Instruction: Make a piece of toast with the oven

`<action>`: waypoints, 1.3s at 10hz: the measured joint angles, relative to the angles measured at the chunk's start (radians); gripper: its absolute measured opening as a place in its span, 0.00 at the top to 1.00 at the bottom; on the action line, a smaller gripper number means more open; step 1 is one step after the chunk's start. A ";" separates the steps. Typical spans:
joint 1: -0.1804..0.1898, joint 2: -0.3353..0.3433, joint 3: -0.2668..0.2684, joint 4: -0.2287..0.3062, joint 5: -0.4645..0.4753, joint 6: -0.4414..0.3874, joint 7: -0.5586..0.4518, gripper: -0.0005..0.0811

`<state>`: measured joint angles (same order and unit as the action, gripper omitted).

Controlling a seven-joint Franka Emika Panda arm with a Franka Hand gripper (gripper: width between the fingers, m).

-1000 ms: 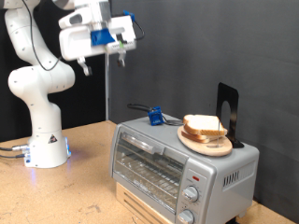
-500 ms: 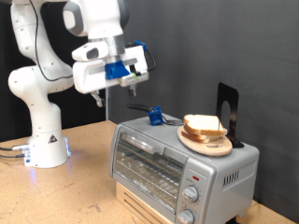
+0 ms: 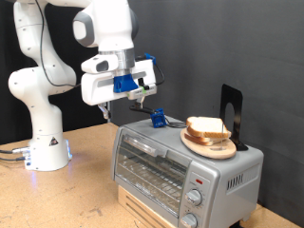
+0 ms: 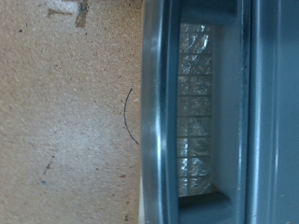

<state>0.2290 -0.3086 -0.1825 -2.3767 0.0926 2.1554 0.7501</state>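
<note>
The silver-grey oven point(image 3: 180, 163) stands at the exterior view's lower right with its glass door shut and round knobs point(image 3: 194, 198) on its right front. On its top, a round wooden plate point(image 3: 211, 144) holds a stack of pale bread slices point(image 3: 206, 126); no separate single slice shows. My gripper point(image 3: 142, 92) hangs in the air above and to the left of the oven's top, with nothing visible between its fingers. The wrist view looks down on the oven's glass door point(image 4: 198, 103) and handle point(image 4: 157, 112); no fingers show there.
A small blue clip point(image 3: 158, 119) with a black cable lies on the oven's top at its left rear. A black upright stand point(image 3: 231, 114) rises behind the plate. The oven rests on a pale wooden box point(image 3: 142, 207) on the wooden table point(image 3: 57, 195). The arm's base point(image 3: 46, 142) is at the left.
The arm has swung down and toward the exterior view's right, bringing the gripper from high up to just above the oven's left side. Oven and bread have not moved.
</note>
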 joint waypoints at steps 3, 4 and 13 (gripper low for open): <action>0.000 0.010 -0.004 -0.039 0.003 0.068 -0.056 0.00; 0.001 0.031 0.003 -0.049 0.000 0.094 -0.056 0.00; -0.031 0.088 0.060 -0.154 -0.099 0.227 0.016 0.00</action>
<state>0.1977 -0.2201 -0.1229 -2.5311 -0.0061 2.3821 0.7659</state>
